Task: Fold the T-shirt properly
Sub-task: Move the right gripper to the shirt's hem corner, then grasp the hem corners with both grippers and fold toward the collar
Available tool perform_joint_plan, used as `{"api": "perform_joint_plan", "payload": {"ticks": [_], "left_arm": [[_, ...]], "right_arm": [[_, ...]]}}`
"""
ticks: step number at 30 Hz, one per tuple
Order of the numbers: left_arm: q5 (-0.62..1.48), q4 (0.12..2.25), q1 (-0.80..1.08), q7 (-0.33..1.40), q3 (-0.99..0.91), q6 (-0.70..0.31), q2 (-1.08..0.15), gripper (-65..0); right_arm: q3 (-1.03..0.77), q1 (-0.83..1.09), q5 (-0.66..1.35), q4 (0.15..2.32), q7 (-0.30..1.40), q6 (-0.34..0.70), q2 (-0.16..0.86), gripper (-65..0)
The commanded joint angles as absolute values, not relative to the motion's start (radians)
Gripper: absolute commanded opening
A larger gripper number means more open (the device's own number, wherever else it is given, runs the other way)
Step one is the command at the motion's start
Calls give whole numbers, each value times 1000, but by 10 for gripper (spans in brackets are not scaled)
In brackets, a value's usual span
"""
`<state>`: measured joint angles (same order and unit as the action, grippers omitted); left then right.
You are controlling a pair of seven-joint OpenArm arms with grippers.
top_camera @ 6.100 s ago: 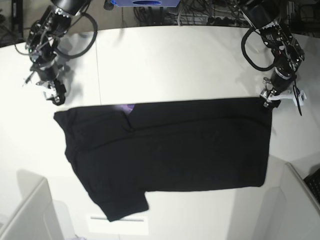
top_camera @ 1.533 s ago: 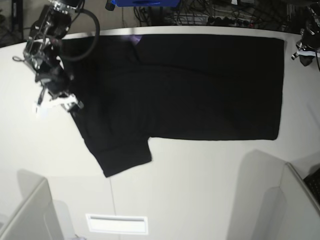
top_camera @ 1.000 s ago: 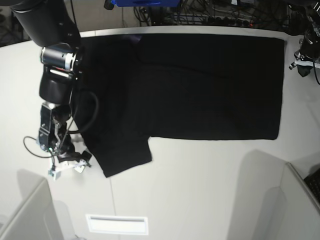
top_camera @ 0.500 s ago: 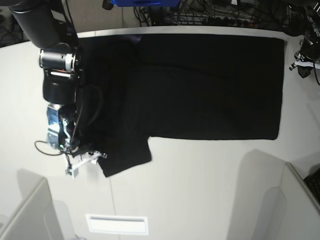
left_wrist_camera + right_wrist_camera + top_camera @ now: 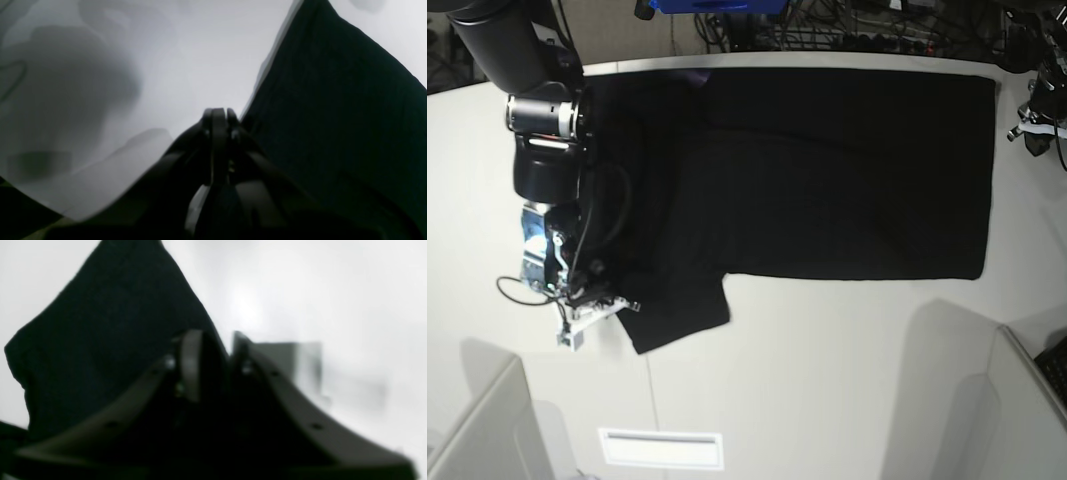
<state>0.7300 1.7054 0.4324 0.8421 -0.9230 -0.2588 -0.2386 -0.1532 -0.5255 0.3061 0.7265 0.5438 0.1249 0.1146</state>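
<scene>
**Gripper closing on sleeve edge, far gripper closed beside the hem**

The T-shirt [image 5: 827, 170] is spread flat, plain black side up, across the upper half of the base view. Its body is laid as a wide rectangle from the upper middle to the upper right of the frame, and one short sleeve is seen reaching down toward the lower left. A faint purple sliver is visible at the top edge, near the collar area. The cloth is carried by a white table [image 5: 827, 380], which fills the rest of the frame.

In the right wrist view, the T-shirt [image 5: 100, 323] is seen as a dark pointed flap, and its edge is between the closing jaws of the right gripper [image 5: 213, 350]. In the base view, this right gripper [image 5: 612, 305] is placed at the left edge of the sleeve, in the lower left part of the frame.

In the left wrist view, the left gripper [image 5: 218, 115] is seen with its jaws pressed together, nothing visibly held, just beside the T-shirt [image 5: 333, 116] edge over bare table [image 5: 166, 50]. In the base view, the left gripper [image 5: 1035, 130] is found at the far right, beside the shirt's right edge.
</scene>
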Motion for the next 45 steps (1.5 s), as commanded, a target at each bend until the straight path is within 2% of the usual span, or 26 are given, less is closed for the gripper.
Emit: {"api": "perform_joint_plan", "payload": {"ticks": [1,2,7,15,16,19,21,22,29,34,38,45], "left_arm": [[739,1721,433,822,-931,-259,-259,-650],[739,1721,433,822,-929,-259,-260,-650],[737,1653,384,823,-909,-255,-298,-650],[737,1598,311,825,-834,-248,-403,-650],[737,1581,297,825,-814,-236,-415,-599],[737,1478,203,825,-725,-191,-456,-357],[737,1397,133,825,-699,-186,-463,-267],[737,1354,87,825,-694,-186,-464,-255],[737,1033,-213,819,-481,-186,-558,-253],[737,845,-384,817,-291,-186,-572,-253],[737,792,-440,812,-199,-188,-562,-253],[737,734,-458,731,-180,-186,-541,-253]], "right_arm": [[-153,-550,306,736,552,131,117,-629],[-156,-550,306,736,552,131,117,-650],[-159,-549,308,765,552,131,116,-650],[-160,-466,309,1029,653,131,114,-650],[-160,-466,309,1030,659,131,114,-650],[-160,-464,309,1033,664,131,114,-650],[-160,-463,309,1033,664,131,114,-650],[-160,-458,309,1033,664,131,114,-650],[-156,-427,309,1099,665,131,114,-650],[-157,-418,309,1141,694,131,114,-650],[-159,-417,309,1147,702,131,114,-650],[-159,-415,309,1147,705,131,114,-650]]}}
